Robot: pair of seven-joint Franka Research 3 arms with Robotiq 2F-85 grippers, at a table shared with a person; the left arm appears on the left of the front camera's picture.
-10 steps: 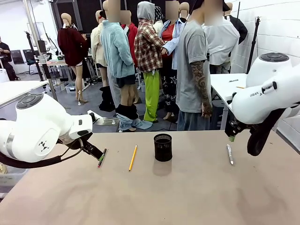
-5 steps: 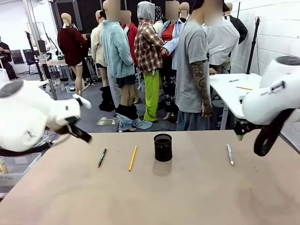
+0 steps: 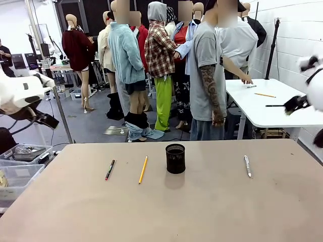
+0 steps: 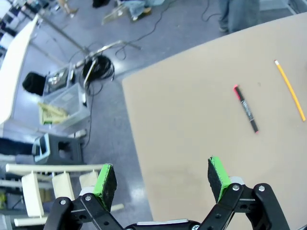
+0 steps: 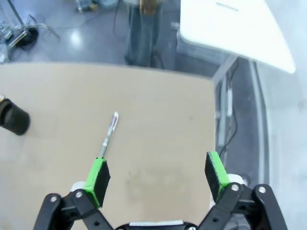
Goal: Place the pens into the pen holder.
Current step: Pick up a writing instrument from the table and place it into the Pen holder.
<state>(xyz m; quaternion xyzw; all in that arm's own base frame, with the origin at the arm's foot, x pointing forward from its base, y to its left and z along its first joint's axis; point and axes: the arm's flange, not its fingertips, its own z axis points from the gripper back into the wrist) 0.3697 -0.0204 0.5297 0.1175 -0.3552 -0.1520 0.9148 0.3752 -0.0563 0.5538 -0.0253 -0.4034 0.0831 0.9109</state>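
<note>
Pens: front view has 0 of 3 in the pen holder (image 3: 175, 158), which stands upright mid-tabletop; the dark pen (image 3: 110, 169) and yellow pencil (image 3: 143, 169) lie flat on the tabletop (image 3: 202, 212) to its left, the whitish pen (image 3: 247, 166) well apart on its right. Left wrist view: left claw (image 4: 162, 176) apart and empty, high over the tabletop's corner, with the dark pen and yellow pencil well ahead of it. Right wrist view: right claw (image 5: 156, 175) apart and empty above the tabletop, whitish pen nearest, so I'd judge all 3 picks and drops are left to do.
</note>
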